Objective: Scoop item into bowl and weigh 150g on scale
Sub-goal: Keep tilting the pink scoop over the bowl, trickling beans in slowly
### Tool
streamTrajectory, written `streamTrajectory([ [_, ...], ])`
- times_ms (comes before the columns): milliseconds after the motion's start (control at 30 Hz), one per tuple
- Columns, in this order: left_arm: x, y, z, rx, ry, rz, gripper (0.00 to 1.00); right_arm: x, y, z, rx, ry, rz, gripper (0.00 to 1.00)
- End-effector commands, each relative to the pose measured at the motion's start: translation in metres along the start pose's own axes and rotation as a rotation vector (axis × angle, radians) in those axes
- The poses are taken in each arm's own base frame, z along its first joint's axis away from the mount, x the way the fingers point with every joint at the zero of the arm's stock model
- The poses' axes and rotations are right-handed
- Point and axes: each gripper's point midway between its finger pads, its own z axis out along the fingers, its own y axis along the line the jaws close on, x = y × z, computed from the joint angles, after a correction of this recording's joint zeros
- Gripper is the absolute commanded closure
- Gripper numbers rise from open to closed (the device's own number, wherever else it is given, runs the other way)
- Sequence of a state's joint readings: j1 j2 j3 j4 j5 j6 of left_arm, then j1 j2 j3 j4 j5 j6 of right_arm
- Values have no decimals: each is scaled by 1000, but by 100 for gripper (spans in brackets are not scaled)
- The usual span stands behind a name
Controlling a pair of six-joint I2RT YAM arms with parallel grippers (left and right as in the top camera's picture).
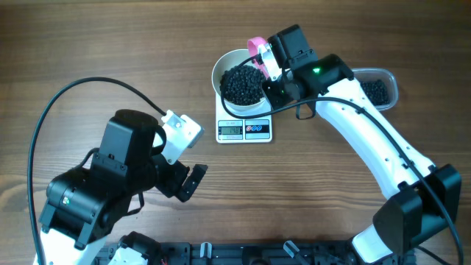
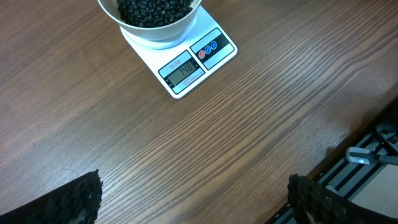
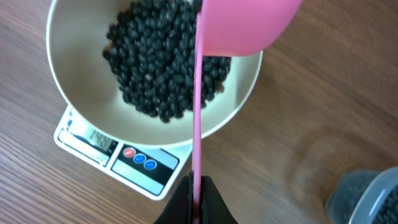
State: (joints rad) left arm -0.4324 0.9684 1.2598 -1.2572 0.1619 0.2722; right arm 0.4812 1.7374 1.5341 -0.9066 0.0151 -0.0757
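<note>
1. Two arms show in the overhead view. The right gripper (image 1: 268,62), upper middle of frame, is pressed together on a pink scoop (image 1: 257,47), whose long axis runs up-left from the jaws to the bowl's upper-right rim.
2. The white bowl (image 1: 221,70) sits on the scale (image 1: 244,130), just left of that gripper. It holds a dark heap of round black beans (image 1: 241,85). The scale's display end points to the bottom of frame.
3. At right, behind the right arm, a clear tub (image 1: 377,90) holds more beans.
4. The left gripper (image 1: 190,158) is at lower left, well apart from the scale and holding nothing.
5. From the left wrist, the left gripper (image 2: 193,205) is spread wide, its black fingers (image 2: 68,202) in the two bottom corners over bare table (image 2: 249,137).
6. The scale (image 2: 186,68) lies diagonally at top centre, its display end facing lower right. The bowl (image 2: 161,31) of beans (image 2: 152,9) is on it.
7. From the right wrist, the right gripper (image 3: 197,199) at bottom centre pinches the handle (image 3: 198,124), which runs straight up the frame.
8. The scoop (image 3: 242,25) hangs over the right rim of the bowl (image 3: 68,68). Glossy beans (image 3: 161,62) lie heaped there.
9. The scale (image 3: 143,171) peeks out below the bowl, and the tub (image 3: 373,199) is at lower right.
</note>
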Motion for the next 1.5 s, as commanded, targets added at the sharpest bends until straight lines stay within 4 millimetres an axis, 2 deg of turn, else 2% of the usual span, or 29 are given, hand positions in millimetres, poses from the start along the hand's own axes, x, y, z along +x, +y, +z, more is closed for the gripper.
streamTrajectory([
  [0, -3, 2, -4, -9, -18, 11, 0, -11, 9, -7, -59, -41, 1, 96],
  [467, -3, 2, -4, -9, -18, 11, 0, -13, 25, -10, -185, -50, 72, 96],
  [1033, -3, 2, -4, -9, -18, 11, 0, -20, 28, -11, -216, -73, 99, 96],
  [1467, -3, 2, -4, -9, -18, 11, 0, -32, 33, -15, -289, -104, 241, 96],
])
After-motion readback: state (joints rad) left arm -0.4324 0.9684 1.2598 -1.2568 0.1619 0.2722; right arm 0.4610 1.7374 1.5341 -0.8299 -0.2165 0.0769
